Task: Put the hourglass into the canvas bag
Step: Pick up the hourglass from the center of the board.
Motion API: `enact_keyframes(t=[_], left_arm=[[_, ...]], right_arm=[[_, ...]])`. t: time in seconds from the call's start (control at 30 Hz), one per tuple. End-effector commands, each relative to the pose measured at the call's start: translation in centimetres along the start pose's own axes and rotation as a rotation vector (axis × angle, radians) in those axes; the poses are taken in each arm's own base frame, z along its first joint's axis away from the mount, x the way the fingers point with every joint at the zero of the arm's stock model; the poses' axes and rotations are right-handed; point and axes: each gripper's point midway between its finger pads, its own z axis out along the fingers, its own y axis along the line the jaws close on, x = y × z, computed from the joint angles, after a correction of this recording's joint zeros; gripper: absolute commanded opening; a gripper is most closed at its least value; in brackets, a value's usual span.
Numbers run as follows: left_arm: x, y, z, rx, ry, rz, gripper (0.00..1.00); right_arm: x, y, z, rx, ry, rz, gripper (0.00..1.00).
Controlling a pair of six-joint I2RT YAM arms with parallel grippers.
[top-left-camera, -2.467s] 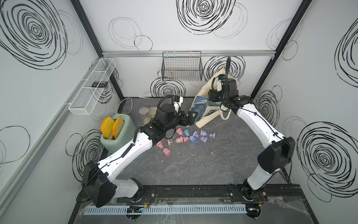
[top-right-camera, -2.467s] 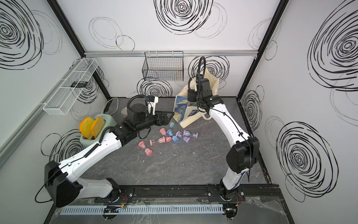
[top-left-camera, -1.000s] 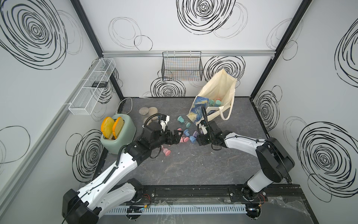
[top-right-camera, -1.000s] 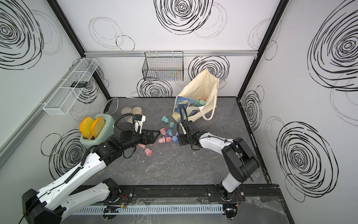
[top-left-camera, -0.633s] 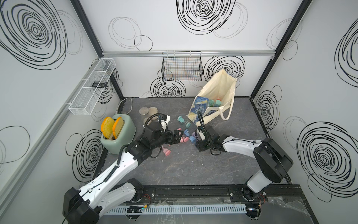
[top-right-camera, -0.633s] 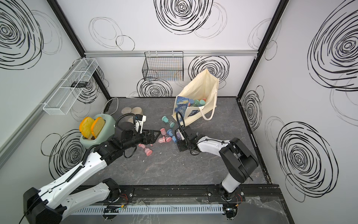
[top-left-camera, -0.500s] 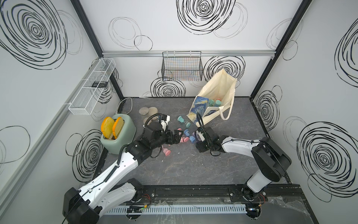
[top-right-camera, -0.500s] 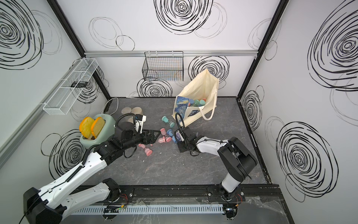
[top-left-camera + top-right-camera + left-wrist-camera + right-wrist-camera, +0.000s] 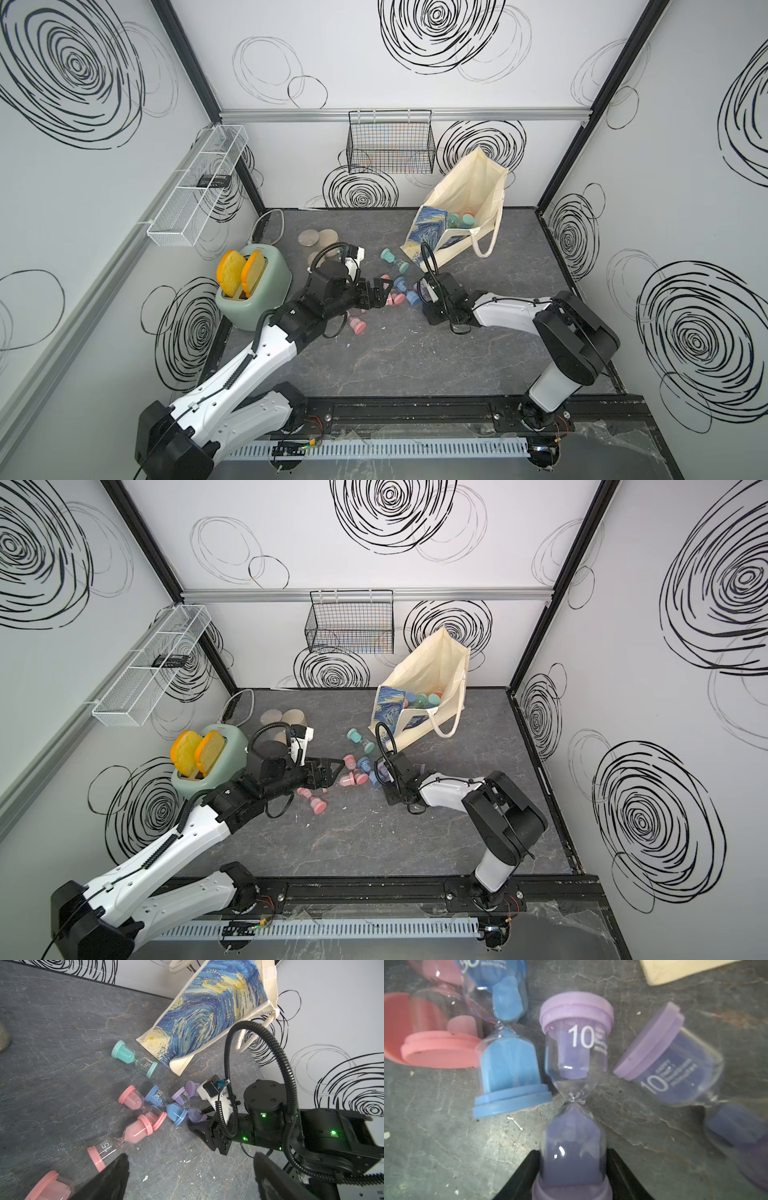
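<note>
right end effector clamped on purple hourglass (left end effector apart); best lifted straight, then toward canvas bag.

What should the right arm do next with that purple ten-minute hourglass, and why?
Probably lift it gently straight up: the right gripper seems closed on the lower bulb of the purple hourglass, which lies on the table, with the blue hourglass close beside.
</note>
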Motion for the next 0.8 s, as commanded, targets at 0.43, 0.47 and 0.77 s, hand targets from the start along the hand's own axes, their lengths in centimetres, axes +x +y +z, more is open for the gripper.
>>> enact_keyframes(t=[0.43, 0.47, 0.77], left_arm=[[-2.7, -1.2, -0.9, 0.029, -0.071, 0.007, 0.96], [-2.9, -1.3, -1.1, 0.029, -0.078, 0.007, 0.96], [-5.6, -2.2, -2.9, 0.034, -0.156, 0.019, 0.96]], right_arm=[[-4.0, 0.6, -5.8, -0.096, -0.147, 0.06, 0.41], [-4.4, 0.7, -6.4, -0.102, -0.158, 0.061, 0.4], [-9.1, 2.2, -14.1, -0.196, -0.34, 0.043, 0.39]])
